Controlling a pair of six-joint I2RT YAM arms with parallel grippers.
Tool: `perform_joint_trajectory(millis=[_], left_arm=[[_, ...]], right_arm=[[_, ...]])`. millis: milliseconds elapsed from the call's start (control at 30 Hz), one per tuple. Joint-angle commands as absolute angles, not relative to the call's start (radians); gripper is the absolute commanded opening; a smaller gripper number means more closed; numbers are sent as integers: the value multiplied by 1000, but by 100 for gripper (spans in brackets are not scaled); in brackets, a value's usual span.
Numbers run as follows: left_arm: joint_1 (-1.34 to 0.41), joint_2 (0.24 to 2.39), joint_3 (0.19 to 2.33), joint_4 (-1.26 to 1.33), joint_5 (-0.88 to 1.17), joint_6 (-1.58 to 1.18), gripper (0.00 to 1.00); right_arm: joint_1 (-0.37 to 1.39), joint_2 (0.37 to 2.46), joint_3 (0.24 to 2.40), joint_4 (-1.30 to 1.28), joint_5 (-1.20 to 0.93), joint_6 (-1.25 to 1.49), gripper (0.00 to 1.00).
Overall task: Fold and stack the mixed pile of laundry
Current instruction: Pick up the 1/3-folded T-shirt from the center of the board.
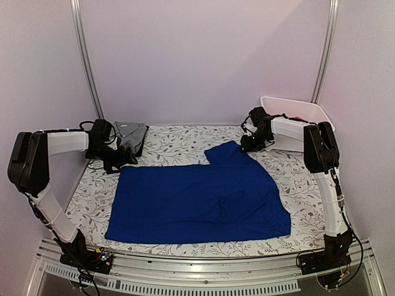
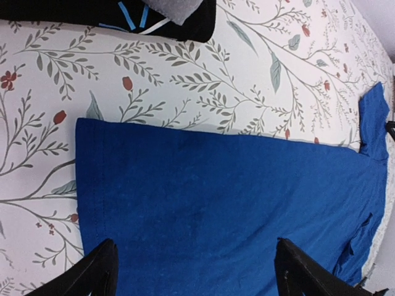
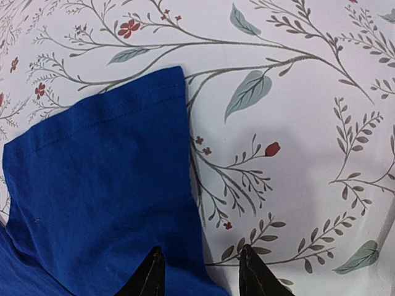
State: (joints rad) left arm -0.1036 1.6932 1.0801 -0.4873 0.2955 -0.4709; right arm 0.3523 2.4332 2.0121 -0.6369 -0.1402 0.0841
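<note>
A large royal-blue garment (image 1: 197, 200) lies spread flat across the middle of the floral table covering, one sleeve pointing to the back. My left gripper (image 1: 120, 161) hovers at its back left corner. In the left wrist view this gripper (image 2: 197, 271) is open wide, with blue cloth (image 2: 234, 209) below both fingers. My right gripper (image 1: 252, 145) is at the sleeve tip. In the right wrist view its jaws (image 3: 200, 268) stand apart, straddling the sleeve's (image 3: 105, 185) right edge, one fingertip (image 3: 151, 271) over cloth and the other over the table covering.
A folded grey and black garment (image 1: 131, 134) lies at the back left, just behind my left gripper, and shows again in the left wrist view (image 2: 123, 15). A white plastic bin (image 1: 296, 110) stands at the back right corner, with a bit of pink inside.
</note>
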Motion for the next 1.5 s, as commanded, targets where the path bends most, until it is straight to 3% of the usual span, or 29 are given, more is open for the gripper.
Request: perform_joint_trajectory(millis=[0, 100, 233, 300, 567, 1067, 1467], left_arm=[[-81, 1723, 1115, -474, 268, -448, 87], [-67, 1738, 1124, -473, 259, -440, 86], [-46, 1767, 1141, -469, 252, -416, 83], [-33, 1778, 1147, -460, 250, -401, 81], [0, 1830, 1141, -382, 304, -348, 64], [-1, 1955, 1191, -372, 134, -306, 54], [-12, 2002, 1215, -336, 245, -281, 25]], right_arm=[[366, 2483, 2034, -659, -131, 71, 35], [377, 2494, 2025, -657, -142, 66, 27], [380, 2489, 2033, -653, -164, 66, 6], [379, 2475, 2042, -653, -162, 67, 0], [377, 2420, 2049, -641, -154, 84, 0], [376, 2393, 2079, -639, -149, 97, 0], [369, 2379, 2077, -644, -136, 95, 0]])
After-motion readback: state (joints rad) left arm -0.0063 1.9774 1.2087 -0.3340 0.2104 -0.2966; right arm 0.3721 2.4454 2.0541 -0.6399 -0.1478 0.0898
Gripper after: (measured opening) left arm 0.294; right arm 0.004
